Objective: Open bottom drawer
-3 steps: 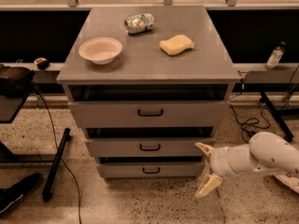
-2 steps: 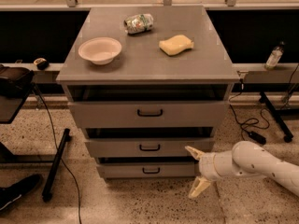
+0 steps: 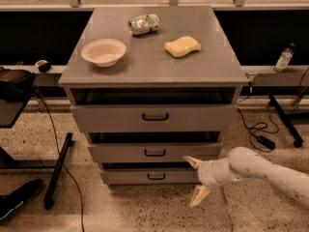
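At the foot of the grey metal three-drawer cabinet, lowest of its stack: the bottom drawer, grey, with a slim flat front, looking shut or near shut, only a dark gap above it. Small black loop handle at the centre of that front is the one sensible place to take hold; the panel itself is smooth, with nothing else to catch. White two-finger gripper hangs at the cabinet's lower right, before the right end of the drawer front and clear to the right of the handle; fingers spread wide, one up, one down, nothing between them. Judgement: rigid metal drawer on runners, not fragile, should slide straight out under a steady pull; the inside is hidden, so the load and weight are unknown. Handle is thin and shallow, so a finger hooked behind the loop or a pinch across the bar; slipping off looks the likely failure. Pull square to the cabinet front, or the drawer may bind
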### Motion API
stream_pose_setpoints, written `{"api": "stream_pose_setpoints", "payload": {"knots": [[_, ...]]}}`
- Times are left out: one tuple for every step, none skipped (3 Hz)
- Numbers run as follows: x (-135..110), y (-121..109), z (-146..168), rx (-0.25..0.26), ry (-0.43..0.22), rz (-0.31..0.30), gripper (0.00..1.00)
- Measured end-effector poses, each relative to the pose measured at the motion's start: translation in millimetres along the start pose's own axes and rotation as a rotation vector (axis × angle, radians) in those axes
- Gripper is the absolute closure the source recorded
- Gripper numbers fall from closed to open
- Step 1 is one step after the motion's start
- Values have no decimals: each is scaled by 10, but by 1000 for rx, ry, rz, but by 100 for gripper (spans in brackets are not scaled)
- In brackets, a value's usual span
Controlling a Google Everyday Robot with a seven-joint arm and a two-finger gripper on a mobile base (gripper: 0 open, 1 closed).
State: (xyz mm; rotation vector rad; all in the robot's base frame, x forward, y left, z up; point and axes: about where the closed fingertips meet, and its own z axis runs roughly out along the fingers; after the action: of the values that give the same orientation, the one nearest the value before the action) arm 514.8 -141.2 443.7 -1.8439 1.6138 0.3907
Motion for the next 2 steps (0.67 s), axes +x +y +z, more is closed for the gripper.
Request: {"api": "stream_pose_setpoints", "payload": {"knots": [[403,213,847,-141,13,-69,0],[420,335,1092,-176,-1,-64,0]]}}
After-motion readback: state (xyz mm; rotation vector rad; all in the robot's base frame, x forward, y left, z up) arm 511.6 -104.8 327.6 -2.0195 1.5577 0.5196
